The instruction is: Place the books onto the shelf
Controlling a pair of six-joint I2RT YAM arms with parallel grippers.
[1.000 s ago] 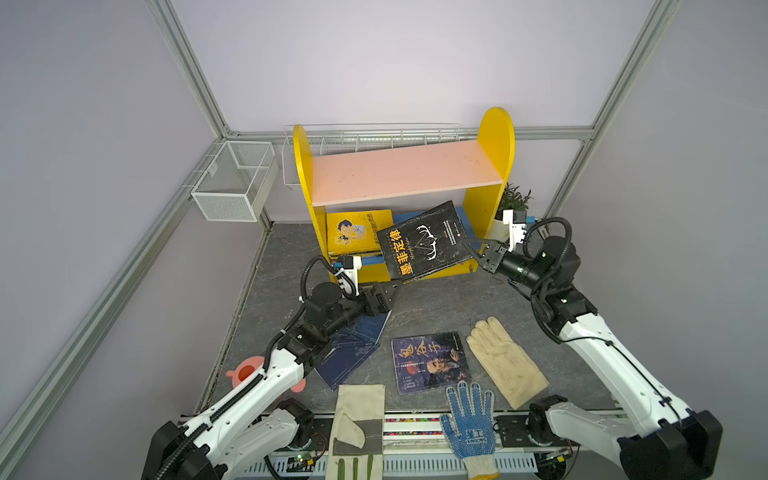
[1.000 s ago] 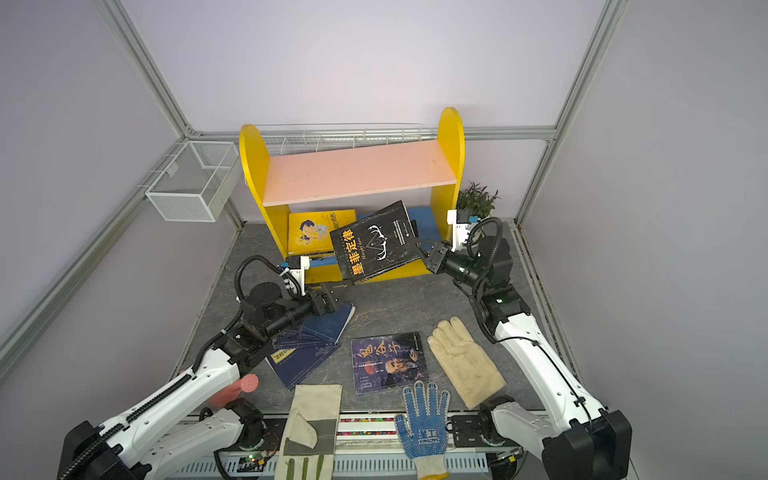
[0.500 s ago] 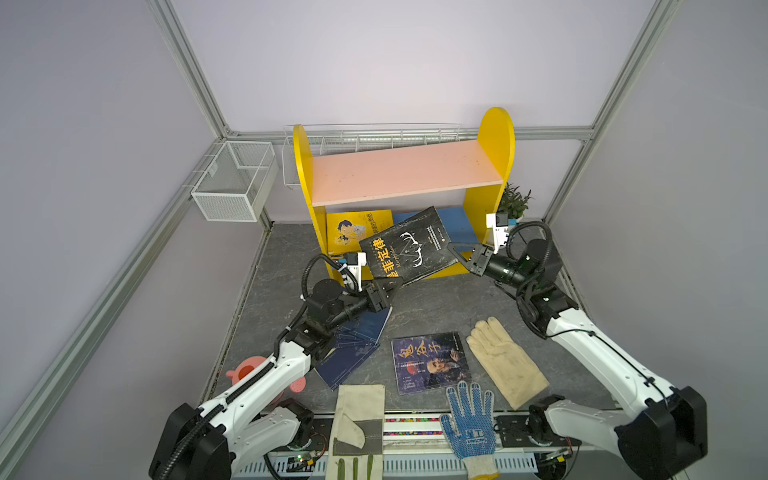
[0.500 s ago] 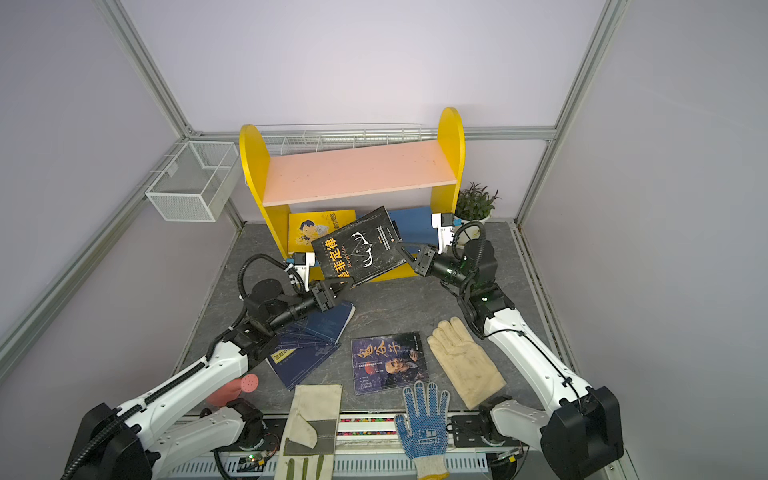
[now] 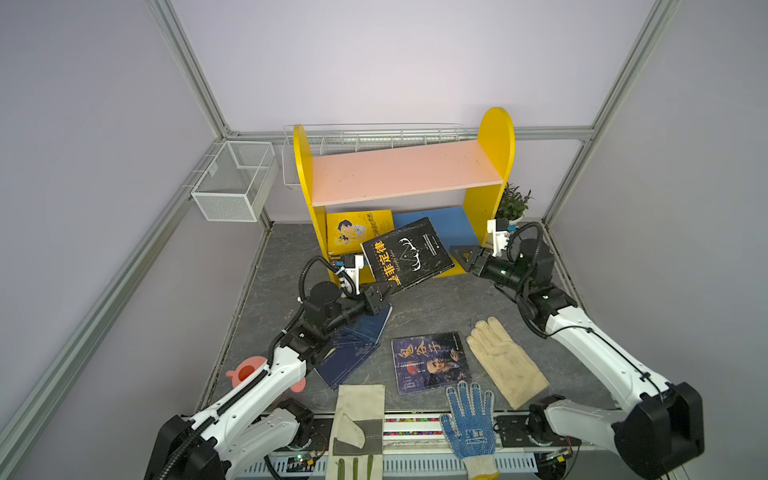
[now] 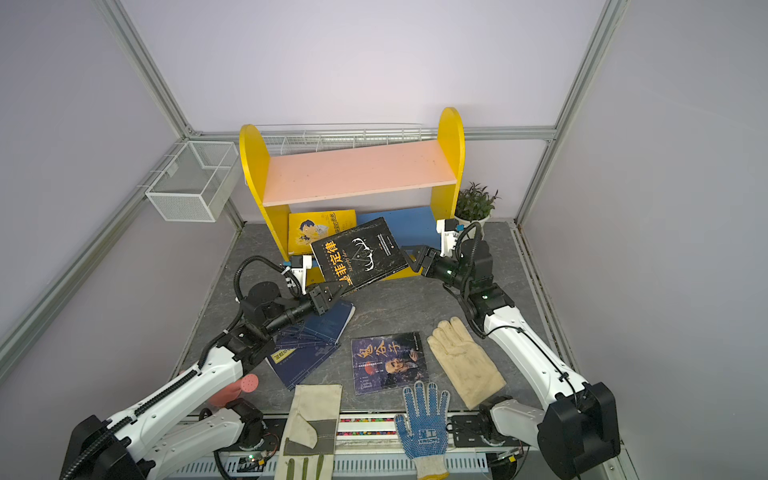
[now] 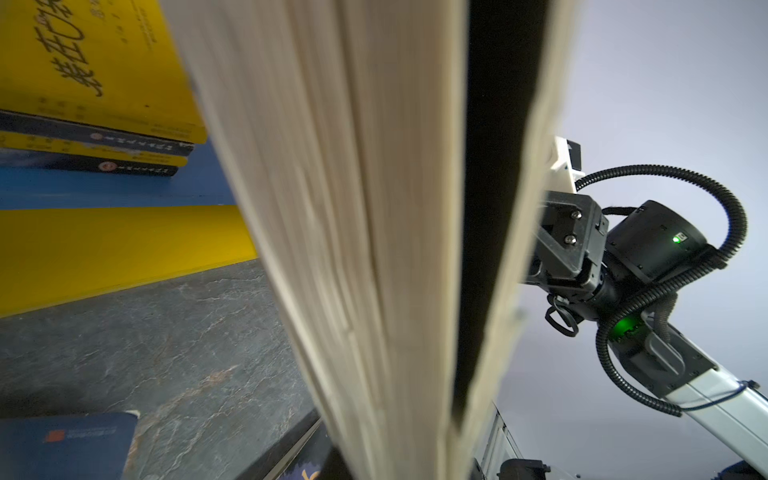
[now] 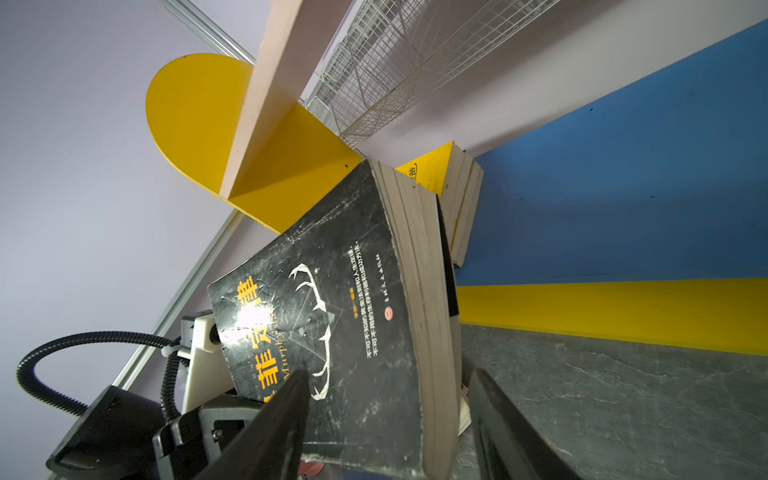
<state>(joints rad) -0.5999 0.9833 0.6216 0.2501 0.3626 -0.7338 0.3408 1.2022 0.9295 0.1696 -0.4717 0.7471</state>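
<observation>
Before the blue lower board (image 5: 451, 224) of the shelf (image 5: 405, 170), the black book (image 5: 409, 255) hangs tilted, left tool (image 5: 383, 292) clenched on its lower corner, right tool (image 5: 463, 258) spread beside it. It looks thick and floppy, probably best held near the spine.

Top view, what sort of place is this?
Probably a robot lab test cell: aluminium rails frame bare walls, a left arm and right arm are mounted at a small table, with staged props like the shelf and gloves.

Pale lilac walls (image 5: 374, 62), silver aluminium frame posts (image 5: 190, 70). Dark grey marbled tabletop (image 5: 436, 307). White wire mesh basket (image 5: 232, 183) on left wall rail; small green potted plant (image 6: 473, 203) in back right corner. Even, diffuse light.
</observation>
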